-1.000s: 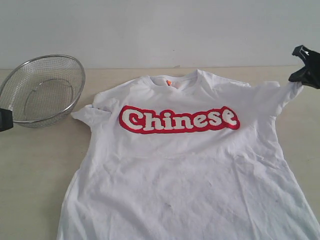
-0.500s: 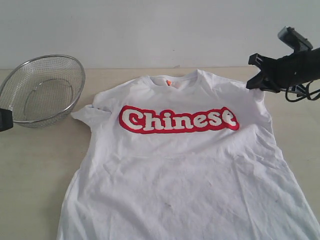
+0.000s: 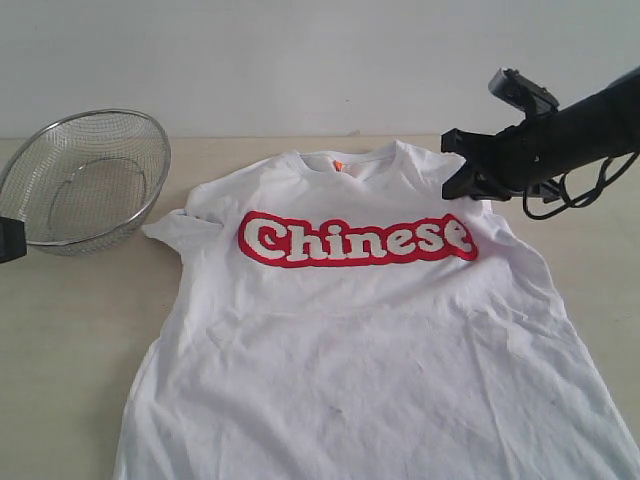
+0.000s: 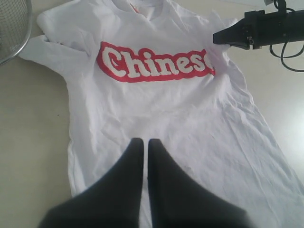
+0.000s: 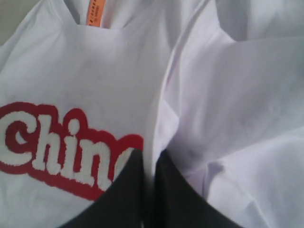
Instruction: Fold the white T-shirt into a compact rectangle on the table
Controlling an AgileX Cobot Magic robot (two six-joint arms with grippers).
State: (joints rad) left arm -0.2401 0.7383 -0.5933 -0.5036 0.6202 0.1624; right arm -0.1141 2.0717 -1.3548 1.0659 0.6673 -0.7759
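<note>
Item inspected: the white short-sleeved cotton T-shirt (image 3: 370, 340) with red-outlined lettering lies chest-up, wrinkled and not yet folded, on the pale beige wood-grain desk (image 3: 60, 350). My right pincer (image 5: 149, 154) is clenched on a fold of fabric at the shoulder on its side. It holds that sleeve gathered inward near the end of the lettering, in my judgement to start the first side fold. My left pincer (image 4: 145, 142) is clenched on nothing and hovers off to the left of the shirt, clear of the work. The silver wire-mesh bowl (image 3: 85, 180) stands beside the opposite sleeve and does not interfere.

White T-shirt (image 3: 370, 350) on table (image 3: 70, 330), right gripper (image 3: 460, 165) at its shoulder
</note>
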